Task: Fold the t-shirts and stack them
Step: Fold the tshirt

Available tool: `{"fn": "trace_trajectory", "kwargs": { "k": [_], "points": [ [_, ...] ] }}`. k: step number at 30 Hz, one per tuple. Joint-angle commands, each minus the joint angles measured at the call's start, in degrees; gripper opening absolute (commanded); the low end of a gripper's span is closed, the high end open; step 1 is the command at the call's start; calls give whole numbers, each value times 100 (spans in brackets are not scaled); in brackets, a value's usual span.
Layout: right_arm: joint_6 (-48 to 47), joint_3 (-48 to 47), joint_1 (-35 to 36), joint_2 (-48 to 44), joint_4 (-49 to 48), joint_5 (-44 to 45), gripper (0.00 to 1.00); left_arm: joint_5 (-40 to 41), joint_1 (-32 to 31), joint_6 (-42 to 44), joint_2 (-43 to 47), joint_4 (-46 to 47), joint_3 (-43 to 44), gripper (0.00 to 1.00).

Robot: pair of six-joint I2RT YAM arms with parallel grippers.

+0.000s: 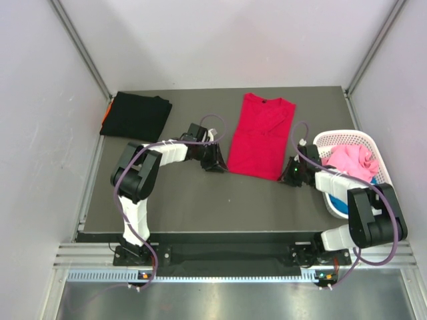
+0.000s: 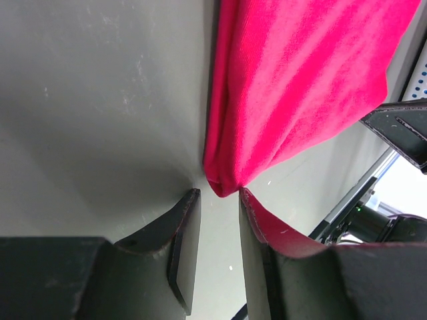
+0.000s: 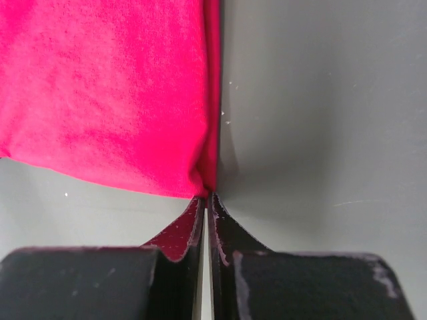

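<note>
The bright red t-shirt (image 1: 257,137) lies folded into a long strip in the middle of the table, collar at the far end. My left gripper (image 1: 217,163) is at its near left corner. In the left wrist view the gripper (image 2: 219,193) is open, with the corner of the red cloth (image 2: 293,87) just at the fingertips. My right gripper (image 1: 288,177) is at the near right corner. In the right wrist view it (image 3: 207,197) is shut on the tip of the red cloth (image 3: 100,87). A folded black t-shirt (image 1: 135,115) lies at the far left, with an orange edge (image 1: 107,115) showing beside it.
A white lattice basket (image 1: 347,135) stands at the right table edge, beside my right arm. It holds a crumpled pink t-shirt (image 1: 350,162) and some blue cloth (image 1: 340,208). Grey walls close in the table on three sides.
</note>
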State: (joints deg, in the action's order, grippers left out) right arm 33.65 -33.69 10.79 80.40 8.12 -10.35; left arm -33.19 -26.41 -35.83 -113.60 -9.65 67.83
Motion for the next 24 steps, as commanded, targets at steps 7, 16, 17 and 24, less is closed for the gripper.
{"fn": "trace_trajectory", "kwargs": {
  "k": [7, 16, 17, 24],
  "points": [
    [-438, 231, 46, -437, 550, 411, 0, 85, -92, 77, 207, -90, 37, 35],
    [-535, 425, 11, -710, 656, 464, 0, -152, -268, -108, -74, 244, 46, 33],
    [-552, 434, 3, -710, 664, 464, 0, -144, -276, -125, -66, 270, 28, 33],
    [-483, 539, -77, -868, 823, 437, 0, -30, -294, -108, -101, 148, 107, 21]
  ]
}}
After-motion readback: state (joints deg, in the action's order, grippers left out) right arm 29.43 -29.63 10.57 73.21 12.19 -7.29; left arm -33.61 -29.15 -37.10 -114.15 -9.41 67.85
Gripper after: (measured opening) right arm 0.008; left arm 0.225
